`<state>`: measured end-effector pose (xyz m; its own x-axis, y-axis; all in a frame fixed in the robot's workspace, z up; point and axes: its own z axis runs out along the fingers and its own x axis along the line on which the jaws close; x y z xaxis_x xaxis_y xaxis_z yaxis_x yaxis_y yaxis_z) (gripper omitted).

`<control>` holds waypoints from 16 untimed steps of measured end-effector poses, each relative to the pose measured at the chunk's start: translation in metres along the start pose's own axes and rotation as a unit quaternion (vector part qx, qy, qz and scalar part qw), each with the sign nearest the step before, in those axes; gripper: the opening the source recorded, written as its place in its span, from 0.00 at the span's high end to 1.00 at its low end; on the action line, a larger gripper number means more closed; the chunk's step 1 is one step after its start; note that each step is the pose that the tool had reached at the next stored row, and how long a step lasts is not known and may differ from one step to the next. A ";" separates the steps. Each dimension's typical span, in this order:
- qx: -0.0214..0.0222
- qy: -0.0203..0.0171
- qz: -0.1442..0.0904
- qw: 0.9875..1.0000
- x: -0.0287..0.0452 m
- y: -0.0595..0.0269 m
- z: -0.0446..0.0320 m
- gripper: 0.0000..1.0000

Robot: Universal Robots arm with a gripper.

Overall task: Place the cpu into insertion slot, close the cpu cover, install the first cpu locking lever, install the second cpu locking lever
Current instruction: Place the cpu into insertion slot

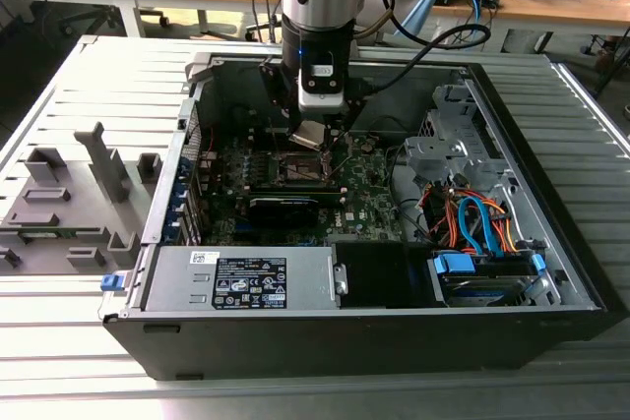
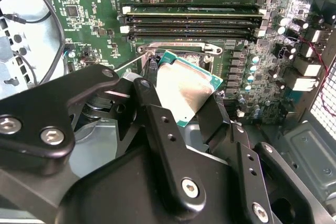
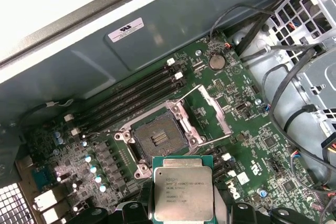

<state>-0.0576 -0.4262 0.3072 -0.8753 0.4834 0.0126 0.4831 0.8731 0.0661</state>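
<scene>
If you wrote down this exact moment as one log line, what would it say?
claw: shut on cpu | cpu: in the air near insertion slot, not seated | insertion slot: empty | cpu cover: open

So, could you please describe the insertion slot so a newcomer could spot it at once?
Inside the open computer case, find the green circuit board. Beside its long black memory slots sits the insertion slot: the only square socket, dark-centred with a metal rim, with the cpu cover swung open next to it.
</scene>
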 end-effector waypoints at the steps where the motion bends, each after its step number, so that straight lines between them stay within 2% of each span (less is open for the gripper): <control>1: 0.000 0.000 0.001 1.000 0.0000 0.0000 0.0000 0.46; 10: 0.000 -0.001 0.009 1.000 0.0000 0.0000 0.0000 0.46; 16: 0.001 -0.002 0.022 1.000 0.0000 0.0000 0.0000 0.46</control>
<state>-0.0576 -0.4262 0.3071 -0.8530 0.5218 0.0117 0.5214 0.8509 0.0645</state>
